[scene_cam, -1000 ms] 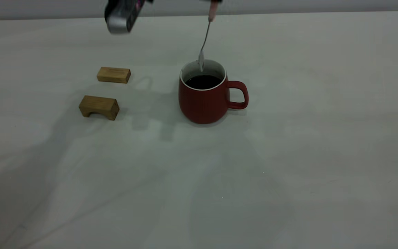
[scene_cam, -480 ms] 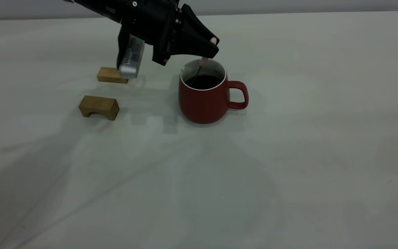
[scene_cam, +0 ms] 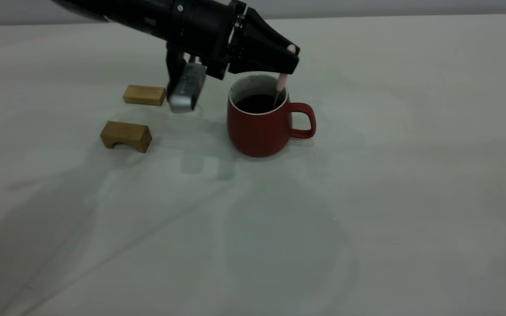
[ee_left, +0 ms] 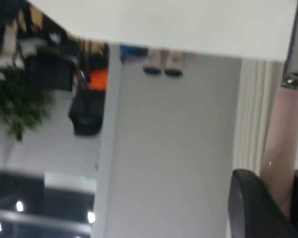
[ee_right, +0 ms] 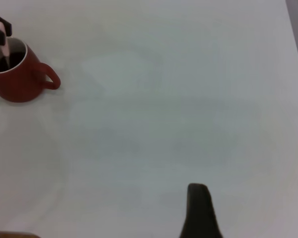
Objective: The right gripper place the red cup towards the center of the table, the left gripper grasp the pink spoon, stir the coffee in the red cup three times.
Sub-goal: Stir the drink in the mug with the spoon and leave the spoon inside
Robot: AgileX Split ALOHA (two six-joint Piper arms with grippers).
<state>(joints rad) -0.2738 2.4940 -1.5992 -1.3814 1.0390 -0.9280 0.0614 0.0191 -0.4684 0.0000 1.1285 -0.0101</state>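
Observation:
The red cup [scene_cam: 259,127] stands upright on the table [scene_cam: 411,175], handle to the right, with dark coffee [scene_cam: 256,103] inside. My left gripper [scene_cam: 290,59] hovers just over the cup's rim on the handle side, shut on the pink spoon [scene_cam: 282,81]. The spoon hangs down with its metal end in the coffee. The left wrist view shows the pink handle [ee_left: 283,144] pinched in my left gripper [ee_left: 283,198]. The right wrist view has the cup [ee_right: 17,82] and spoon [ee_right: 6,47] far off. Only a dark part of my right gripper [ee_right: 198,210] shows there, over bare table.
Two tan wooden blocks lie left of the cup: a flat one [scene_cam: 144,95] farther back and an arched one [scene_cam: 126,135] nearer. The silver module [scene_cam: 185,94] on the left arm hangs low between the flat block and the cup.
The left gripper came down from above, lowering the spoon's bowl into the coffee. It then swept the spoon from the cup's left side to the handle side.

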